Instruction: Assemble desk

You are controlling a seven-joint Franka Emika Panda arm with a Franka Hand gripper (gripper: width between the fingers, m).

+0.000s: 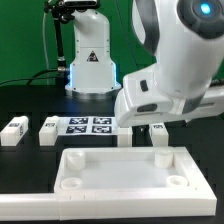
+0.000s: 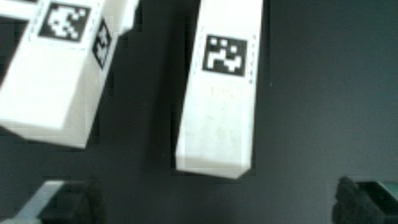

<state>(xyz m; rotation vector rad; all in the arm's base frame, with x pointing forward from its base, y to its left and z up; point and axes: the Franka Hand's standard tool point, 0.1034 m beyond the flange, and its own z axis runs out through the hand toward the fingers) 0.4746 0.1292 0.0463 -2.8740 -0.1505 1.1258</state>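
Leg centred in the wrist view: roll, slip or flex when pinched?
The leg looks like a flat-sided block lying flat, so rolling seems unlikely. It appears to be solid plastic: probably stiff and light. Its smooth faces might slip in the open gripper.

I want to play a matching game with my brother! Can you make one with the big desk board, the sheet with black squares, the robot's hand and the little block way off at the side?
Things:
1. desk panel
2. marker board
3. hand
4. end leg

Places or states:
A. open, over a tagged leg
B. farthest to the exterior view's left
C. at the front of the exterior view
D. lying flat just behind the panel

Pairs: 1-C, 2-D, 3-A, 4-B
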